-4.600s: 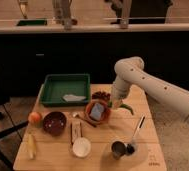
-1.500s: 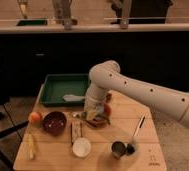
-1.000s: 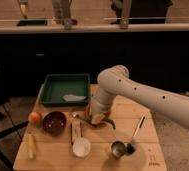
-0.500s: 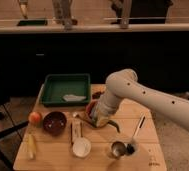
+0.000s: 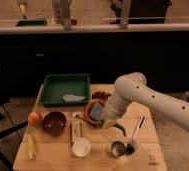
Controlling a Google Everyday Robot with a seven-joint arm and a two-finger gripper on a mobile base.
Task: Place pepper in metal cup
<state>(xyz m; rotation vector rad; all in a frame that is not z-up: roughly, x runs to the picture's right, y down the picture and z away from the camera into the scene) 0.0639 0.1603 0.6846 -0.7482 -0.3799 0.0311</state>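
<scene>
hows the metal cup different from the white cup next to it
The metal cup is shiny grey with a dark inside; the white cup is pale inside and out. The metal cup looks narrower than the white cup. Both are round and stand upright. The tool is just above-left of the metal cup.

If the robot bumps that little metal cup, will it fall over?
Possibly. The metal cup looks small and shiny, so it is probably light and easily shoved. It stands upright; being round, it would likely roll if tipped. The hand is close, just behind it in this view.
</scene>
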